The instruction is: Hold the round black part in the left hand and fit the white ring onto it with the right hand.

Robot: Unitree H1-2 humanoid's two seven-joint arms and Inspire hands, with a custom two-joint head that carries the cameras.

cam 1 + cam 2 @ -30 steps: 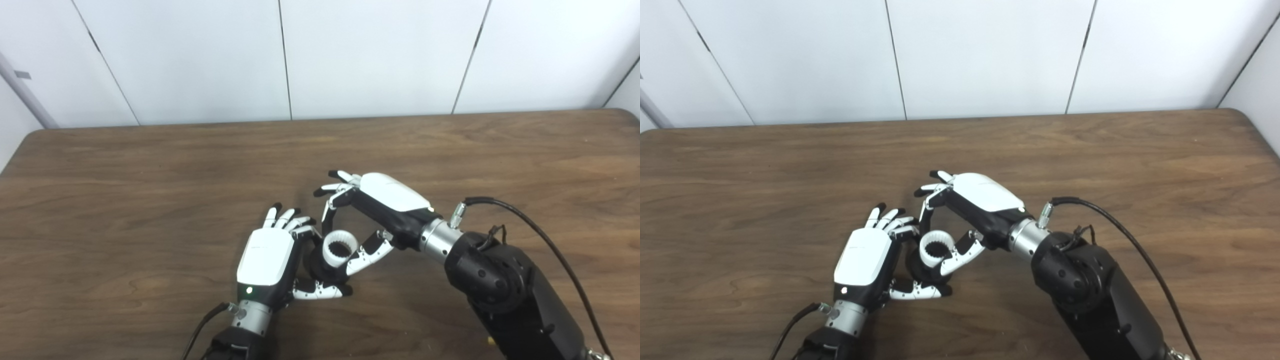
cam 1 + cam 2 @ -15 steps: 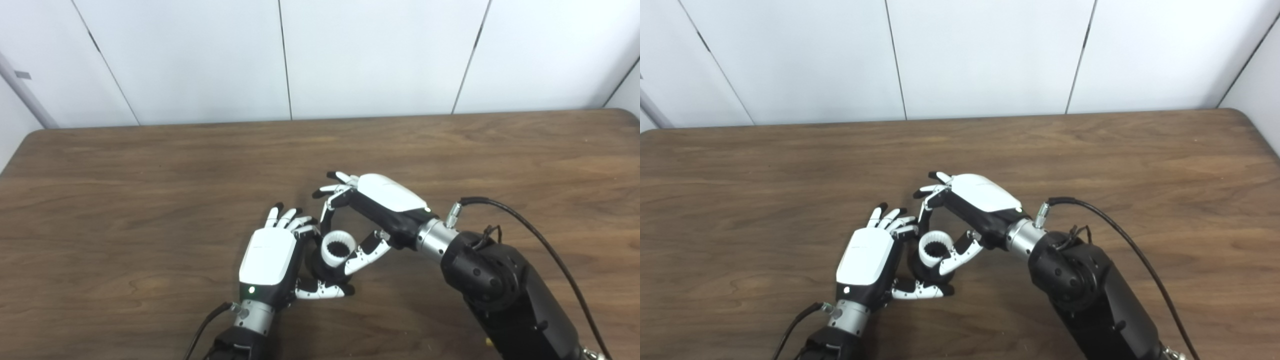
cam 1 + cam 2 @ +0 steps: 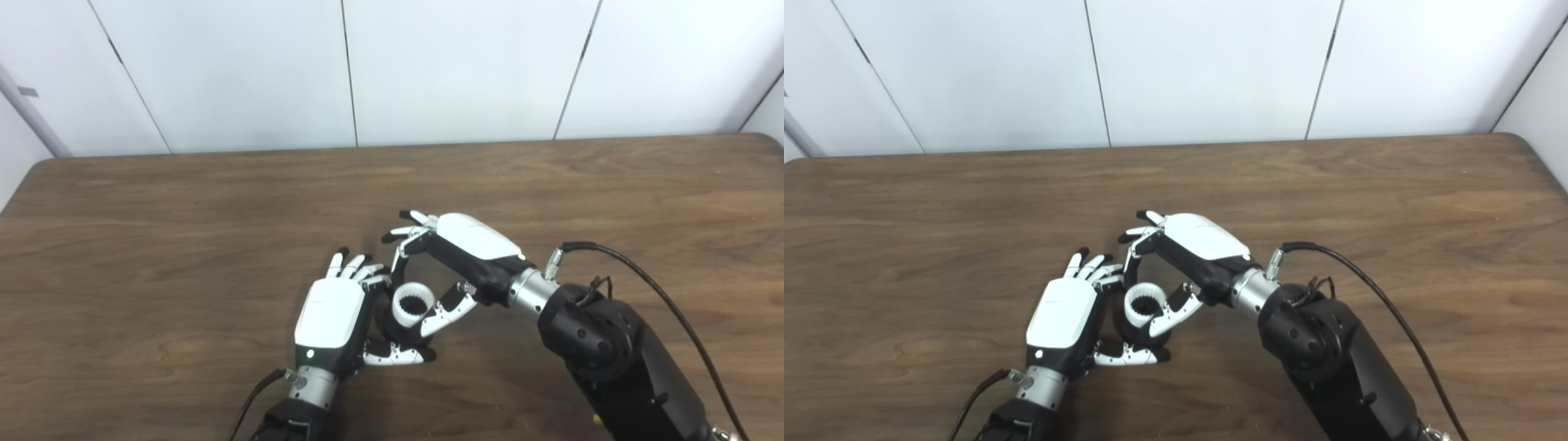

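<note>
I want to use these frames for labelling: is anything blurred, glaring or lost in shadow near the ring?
Left eye view: sharp, even light; white ring crisp. Right eye view: same, soft shadows under both hands; the round black part merges with dark fingers of the left hand and right hand.

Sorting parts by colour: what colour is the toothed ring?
White ring, dark inside, clearest in the left eye view.

Brown wooden table (image 3: 184,202), white wall panels (image 3: 459,67)
</note>
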